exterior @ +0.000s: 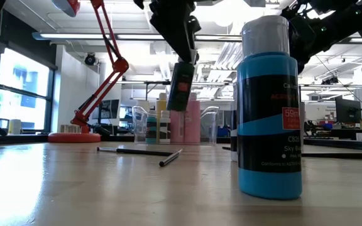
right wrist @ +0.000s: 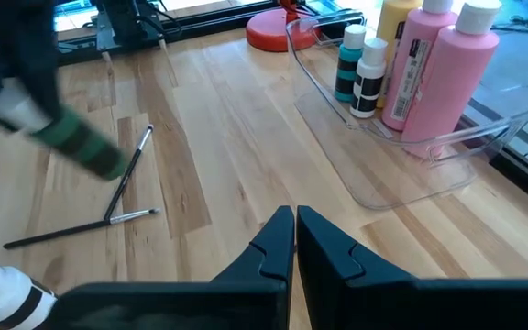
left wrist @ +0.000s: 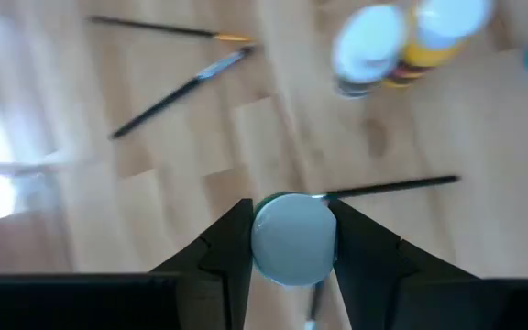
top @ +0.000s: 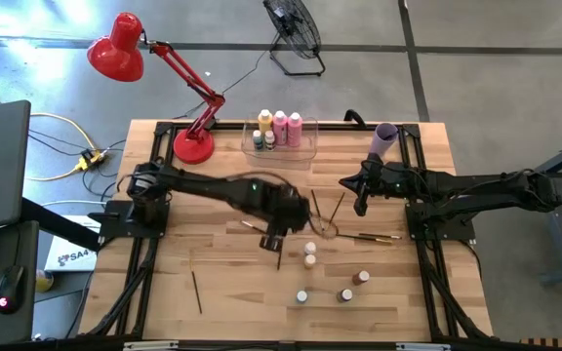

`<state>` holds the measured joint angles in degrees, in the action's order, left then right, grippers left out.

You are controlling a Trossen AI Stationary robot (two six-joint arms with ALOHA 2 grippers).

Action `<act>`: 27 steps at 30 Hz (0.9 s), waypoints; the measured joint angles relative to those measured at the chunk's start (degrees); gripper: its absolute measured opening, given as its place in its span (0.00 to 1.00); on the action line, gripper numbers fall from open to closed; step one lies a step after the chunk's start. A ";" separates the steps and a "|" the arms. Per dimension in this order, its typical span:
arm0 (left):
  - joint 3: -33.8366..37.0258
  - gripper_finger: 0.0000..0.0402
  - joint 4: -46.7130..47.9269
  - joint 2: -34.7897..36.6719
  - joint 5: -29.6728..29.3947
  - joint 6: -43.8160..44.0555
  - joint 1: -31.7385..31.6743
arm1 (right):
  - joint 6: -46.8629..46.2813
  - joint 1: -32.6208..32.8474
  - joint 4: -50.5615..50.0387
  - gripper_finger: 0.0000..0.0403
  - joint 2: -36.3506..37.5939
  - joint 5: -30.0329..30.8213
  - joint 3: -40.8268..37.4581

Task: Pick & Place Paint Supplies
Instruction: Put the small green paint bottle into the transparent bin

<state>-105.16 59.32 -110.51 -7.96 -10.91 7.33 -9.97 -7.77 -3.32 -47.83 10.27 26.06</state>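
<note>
Left pincer point(top: 279, 237) clamped on small green bottle point(exterior: 181, 86), airborne; clear bin point(top: 305, 146) toward 12 o'clock. Right pincer point(top: 361, 203) closed, empty.

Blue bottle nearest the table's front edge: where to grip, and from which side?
The blue bottle stands upright, clear of its neighbours, with a white cap above a straight round body. Probably best to come straight down and close the fingers on the cap or just below it, as the left gripper holds its green bottle.
</note>
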 joint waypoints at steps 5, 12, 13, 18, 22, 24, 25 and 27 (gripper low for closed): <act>0.00 0.30 1.52 4.35 -0.14 -2.10 -6.59 | -0.49 0.02 -0.76 0.02 0.00 -0.03 0.00; -0.04 0.30 0.36 11.73 -0.77 -2.80 -18.58 | -0.50 0.00 -0.92 0.02 0.00 0.03 0.00; -0.04 0.30 -0.32 12.55 -0.75 -2.75 -20.42 | -0.49 0.02 -0.91 0.02 0.00 0.01 0.00; 0.05 0.30 -3.29 12.85 0.54 -0.50 -27.79 | -0.43 0.01 -0.84 0.02 0.00 0.05 0.00; 4.12 0.30 -11.92 12.03 2.47 -0.29 -29.93 | -0.34 0.02 -0.78 0.02 0.00 0.03 0.00; 7.03 0.30 -14.09 11.93 3.09 -0.37 -30.57 | -0.32 0.00 -0.82 0.02 0.00 0.08 0.00; 8.39 0.30 -16.44 11.93 3.06 -0.49 -30.57 | -0.32 0.00 -0.82 0.02 0.00 0.08 0.00; 10.90 0.30 -20.47 11.97 2.96 -0.72 -30.58 | -0.30 0.02 -0.81 0.02 0.00 0.08 0.00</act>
<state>-94.27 38.85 -98.55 -5.00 -11.63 -23.25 -10.27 -7.75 -4.13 -47.83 10.35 26.06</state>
